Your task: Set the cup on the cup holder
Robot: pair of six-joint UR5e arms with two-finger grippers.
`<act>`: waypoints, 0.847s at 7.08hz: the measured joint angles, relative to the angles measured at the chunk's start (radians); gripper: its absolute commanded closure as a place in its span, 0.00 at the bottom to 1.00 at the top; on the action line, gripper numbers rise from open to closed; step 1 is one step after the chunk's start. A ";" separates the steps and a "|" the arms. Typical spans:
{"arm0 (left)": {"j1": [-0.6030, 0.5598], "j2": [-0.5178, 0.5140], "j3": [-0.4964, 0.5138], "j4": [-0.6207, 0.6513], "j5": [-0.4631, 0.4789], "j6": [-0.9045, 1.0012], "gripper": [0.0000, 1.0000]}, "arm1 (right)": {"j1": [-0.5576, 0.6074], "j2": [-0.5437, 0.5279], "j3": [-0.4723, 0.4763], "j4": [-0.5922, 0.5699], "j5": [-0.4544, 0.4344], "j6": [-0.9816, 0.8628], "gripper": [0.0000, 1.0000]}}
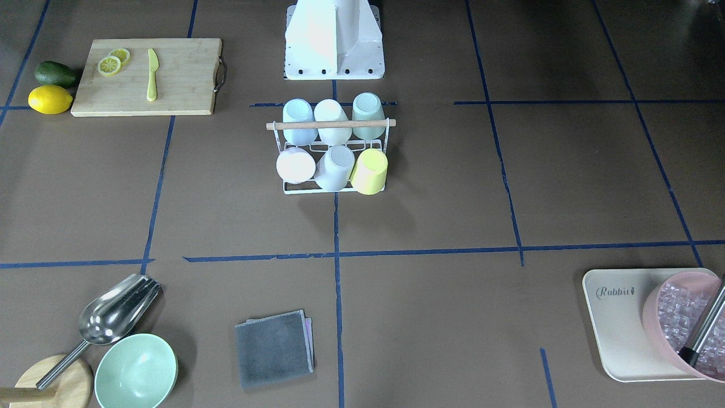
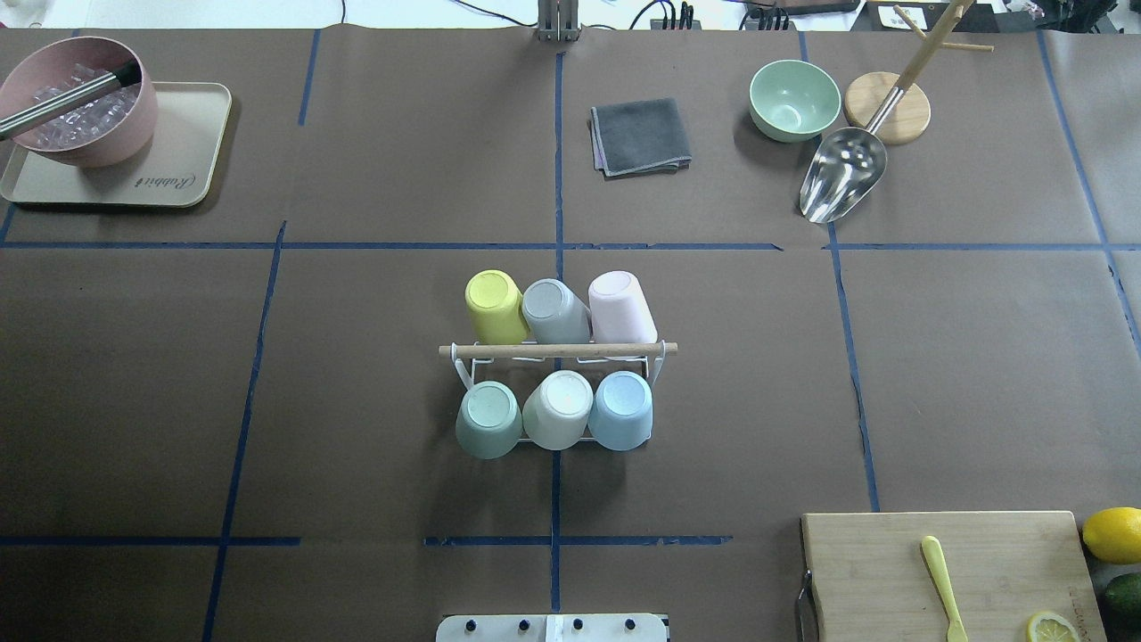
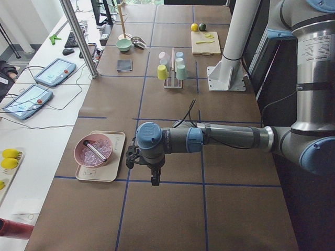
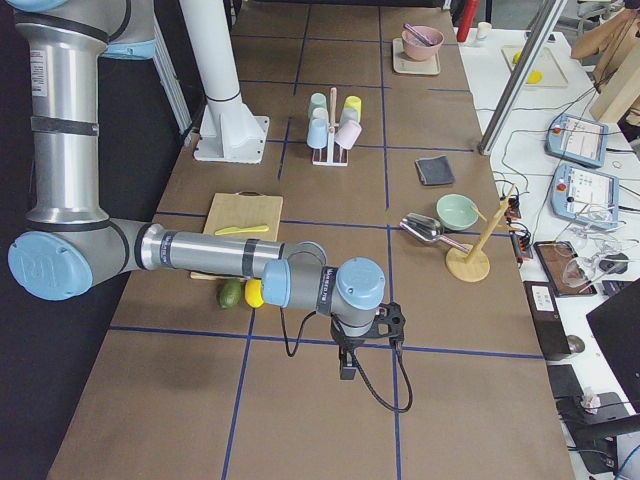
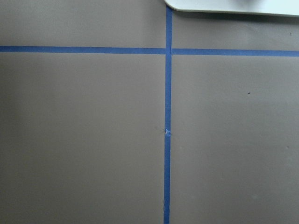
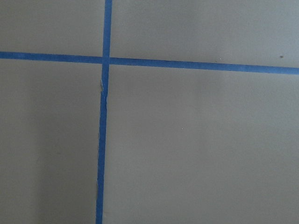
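Note:
The cup holder (image 2: 557, 349), a white wire rack with a wooden rod (image 1: 331, 123) across its top, stands at the table's middle. Several cups sit upside down on its prongs in two rows: yellow (image 2: 495, 305), grey (image 2: 554, 310) and pink (image 2: 620, 305) on the far side, green (image 2: 488, 419), white (image 2: 559, 409) and blue (image 2: 621, 409) on the near side. My left gripper (image 3: 155, 179) shows only in the exterior left view, over bare table beside the tray; I cannot tell its state. My right gripper (image 4: 347, 368) shows only in the exterior right view, far from the rack; I cannot tell its state.
A beige tray (image 2: 183, 156) with a pink bowl of ice (image 2: 80, 111) is far left. A grey cloth (image 2: 640, 135), green bowl (image 2: 793, 98), metal scoop (image 2: 842, 174) and wooden stand (image 2: 891, 105) are far right. A cutting board (image 2: 949, 571), lemon (image 2: 1112, 533) and avocado (image 2: 1125, 593) are near right.

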 measured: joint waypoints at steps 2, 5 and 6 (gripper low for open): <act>0.001 0.000 0.004 0.000 0.003 0.001 0.00 | -0.001 0.000 -0.001 0.016 0.000 0.000 0.00; 0.001 0.000 0.006 0.000 0.006 0.001 0.00 | -0.001 -0.001 -0.001 0.033 0.000 -0.001 0.00; 0.002 0.000 0.006 0.000 0.006 0.000 0.00 | -0.001 -0.001 -0.003 0.033 0.000 -0.001 0.00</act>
